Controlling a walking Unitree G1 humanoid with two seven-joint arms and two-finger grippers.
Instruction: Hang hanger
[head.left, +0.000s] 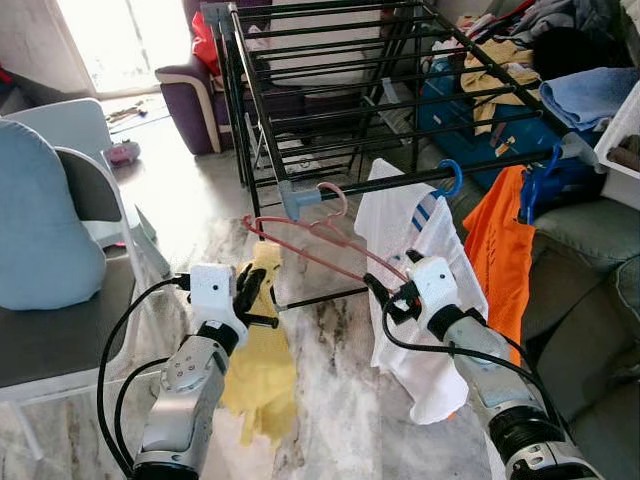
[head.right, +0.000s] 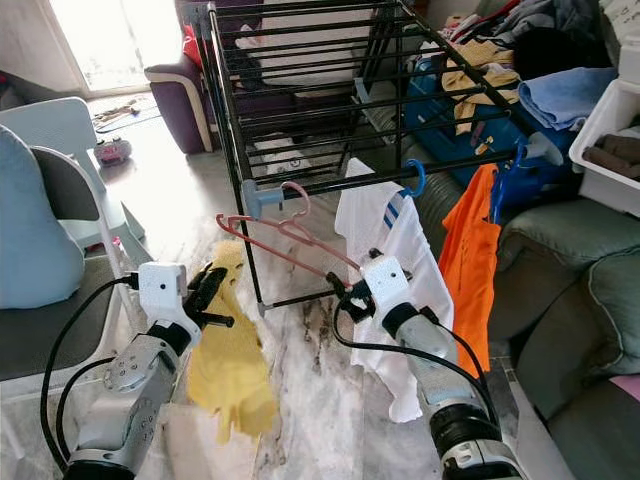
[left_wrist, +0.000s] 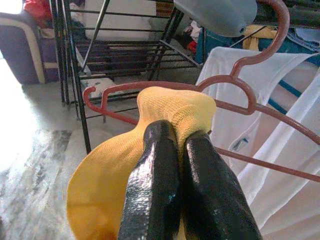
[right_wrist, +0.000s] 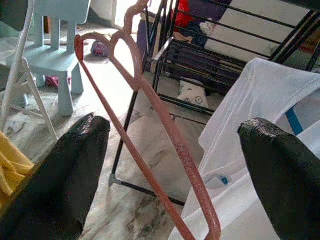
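A pink wire hanger (head.left: 320, 250) hangs tilted, its hook (head.left: 337, 197) over the front rail (head.left: 400, 184) of the black drying rack (head.left: 330, 100), beside a grey corner piece. My left gripper (head.left: 252, 290) is shut on a yellow cloth (head.left: 262, 370) whose top sits at the hanger's left shoulder; the black fingers (left_wrist: 155, 170) pinch the fabric in the left wrist view. My right gripper (head.left: 392, 286) is open, its fingers (right_wrist: 80, 160) spread either side of the hanger's right arm (right_wrist: 165, 135) without touching it.
On the same rail a white shirt (head.left: 425, 300) and an orange garment (head.left: 500, 240) hang on blue hangers. A pale blue chair (head.left: 60, 250) stands at left, a grey sofa (head.left: 590, 260) at right, a purple armchair (head.left: 190, 90) behind. The floor is marble.
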